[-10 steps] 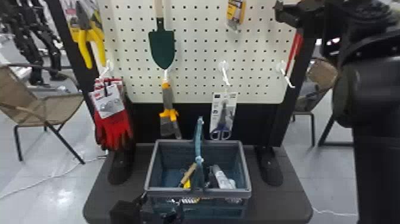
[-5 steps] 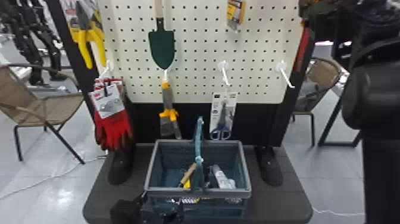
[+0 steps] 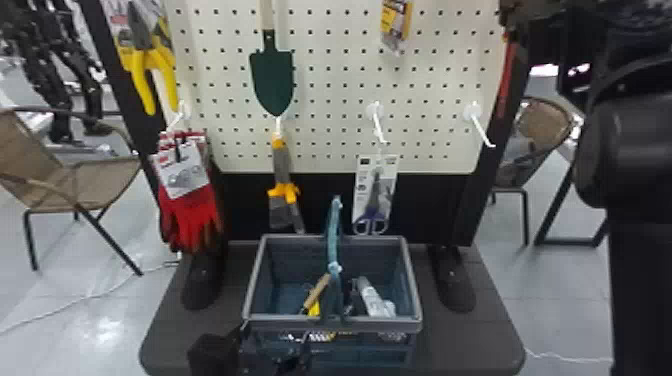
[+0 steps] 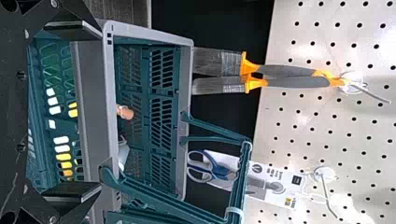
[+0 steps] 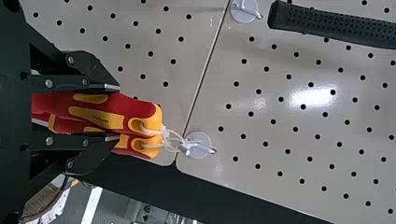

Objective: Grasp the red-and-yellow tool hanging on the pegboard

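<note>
We only get the tool's (image 5: 93, 116) handles by the pegboard's (image 5: 289, 140) edge; its business end's buried behind our right gripper (image 5: 113, 113).

One pegboard (image 3: 340, 75) stands on one desk (image 3: 465, 350), on two black feet (image 3: 202, 280). It carries one green trowel (image 3: 271, 80), one pair of yellow pliers (image 3: 150, 65), one pack of red gloves (image 3: 189, 210), one pack of scissors (image 3: 372, 210), one yellow pack (image 3: 395, 20), two brushes (image 4: 285, 82) on a single hook, one tool (image 5: 107, 119) with two red-and-yellow handles, and one black grip (image 5: 331, 25). Four white hooks (image 3: 477, 122) line its lower row. One basket (image 3: 330, 324) sits at the desk's front edge; its contents are too jumbled to count. Two chairs (image 3: 65, 175) stand on the floor.
</note>
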`<state>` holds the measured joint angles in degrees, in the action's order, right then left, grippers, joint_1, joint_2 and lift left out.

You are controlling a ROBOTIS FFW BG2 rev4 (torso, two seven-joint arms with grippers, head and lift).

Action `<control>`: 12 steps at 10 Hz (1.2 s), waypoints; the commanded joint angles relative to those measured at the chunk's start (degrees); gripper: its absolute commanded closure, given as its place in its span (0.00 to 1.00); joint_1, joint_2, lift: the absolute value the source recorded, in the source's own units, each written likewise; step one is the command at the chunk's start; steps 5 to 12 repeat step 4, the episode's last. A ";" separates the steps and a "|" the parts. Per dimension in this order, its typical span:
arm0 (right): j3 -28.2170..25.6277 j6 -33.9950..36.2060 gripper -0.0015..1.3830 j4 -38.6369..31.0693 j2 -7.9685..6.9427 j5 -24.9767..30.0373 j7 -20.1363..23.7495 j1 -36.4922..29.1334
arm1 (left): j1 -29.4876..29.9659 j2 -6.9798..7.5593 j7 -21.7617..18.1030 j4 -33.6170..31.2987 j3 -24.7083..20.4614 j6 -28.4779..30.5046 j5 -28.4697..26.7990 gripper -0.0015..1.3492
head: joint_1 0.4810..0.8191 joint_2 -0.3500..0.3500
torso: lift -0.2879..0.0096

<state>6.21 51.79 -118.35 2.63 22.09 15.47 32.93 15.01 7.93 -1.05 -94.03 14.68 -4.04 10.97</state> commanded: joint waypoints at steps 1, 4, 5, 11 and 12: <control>-0.06 -0.37 0.71 -0.04 0.01 0.06 0.00 -0.32 | 0.02 -0.10 0.00 0.08 0.00 0.00 -0.07 0.12 | 0.20 0.50 | 0.63; -0.15 -0.64 0.71 0.05 0.01 0.06 0.00 -0.32 | 0.02 -0.19 0.00 0.08 -0.09 0.00 -0.07 0.12 | 0.20 0.50 | 0.63; -0.15 -0.64 0.71 0.05 0.01 0.06 0.00 -0.32 | 0.02 -0.19 0.00 0.08 -0.09 0.00 -0.07 0.12 | 0.20 0.50 | 0.63; -0.15 -0.64 0.71 0.05 0.01 0.06 0.00 -0.32 | 0.02 -0.19 0.00 0.08 -0.09 0.00 -0.07 0.12 | 0.20 0.50 | 0.63; -0.15 -0.64 0.71 0.05 0.01 0.06 0.00 -0.32 | 0.02 -0.19 0.00 0.08 -0.09 0.00 -0.07 0.12 | 0.20 0.50 | 0.63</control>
